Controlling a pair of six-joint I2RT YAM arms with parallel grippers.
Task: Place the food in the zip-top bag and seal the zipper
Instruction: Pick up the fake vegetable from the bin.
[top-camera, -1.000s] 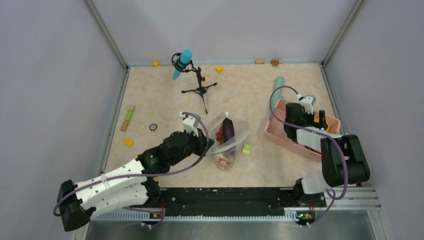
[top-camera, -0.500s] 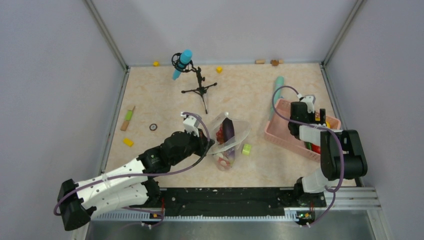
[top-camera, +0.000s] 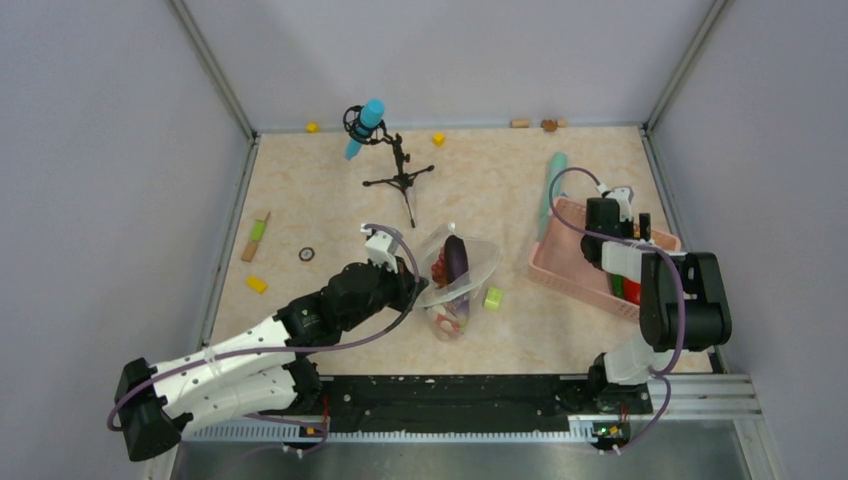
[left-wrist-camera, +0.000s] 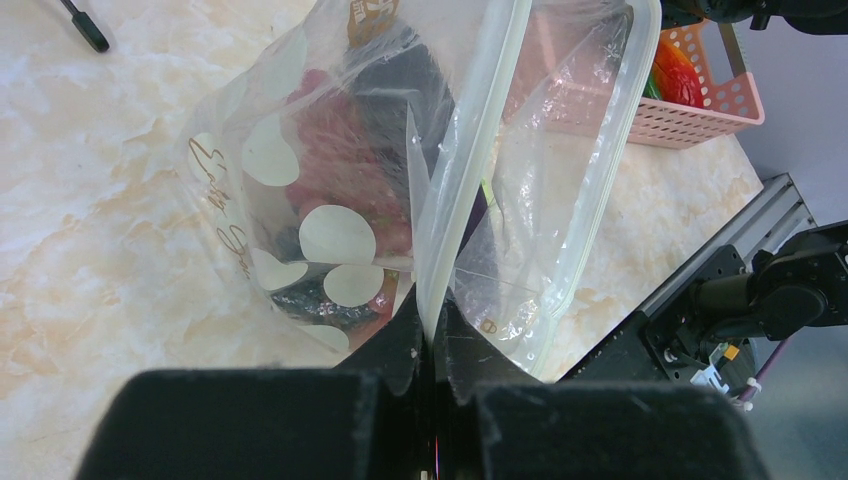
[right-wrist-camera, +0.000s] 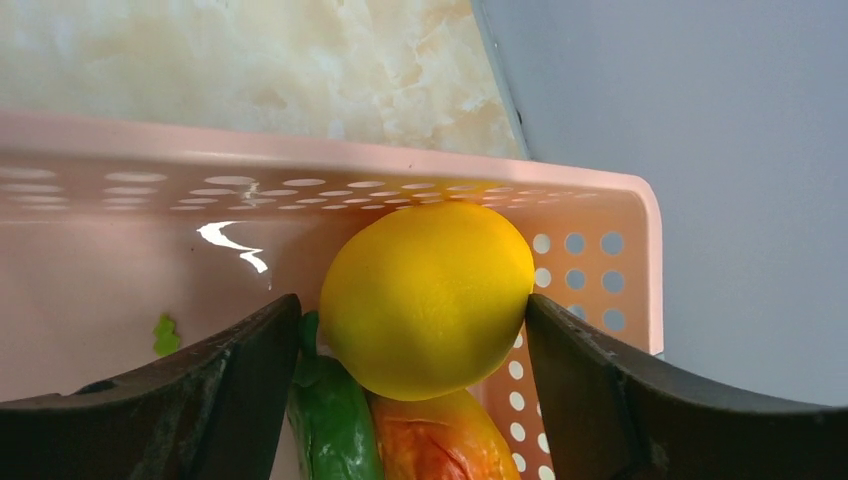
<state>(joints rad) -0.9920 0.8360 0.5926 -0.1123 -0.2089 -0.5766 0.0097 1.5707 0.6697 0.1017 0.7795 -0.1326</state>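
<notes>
Beige marble-pattern table (top-camera: 330, 200), grey walls around it. The zip-top bag (top-camera: 470, 270) sits mid-table, right in front of the left gripper (left-wrist-camera: 432, 340), with the lime-green cylinder (top-camera: 493, 298) just beside it on the right.

The left gripper is clamped on the bag's rim at the zipper (left-wrist-camera: 462, 170). From the pinch, the zipper's long axis runs away from the fingers, diagonally toward the far right in the top view. The mouth gapes and is unsealed. The closed end lies toward the near edge. The grape bunch (top-camera: 455, 258) and red pieces are inside.

The right gripper (right-wrist-camera: 410, 308) is down in the pink basket (right-wrist-camera: 120, 250) at the right side. Its jaws are spread and straddle the lemon (right-wrist-camera: 428, 298), with a slim gap at one finger, so no clear grip. The lemon's long axis spans finger to finger. It rests on the green vegetable (right-wrist-camera: 335, 420) and an orange piece (right-wrist-camera: 430, 440), against the basket's corner.
</notes>
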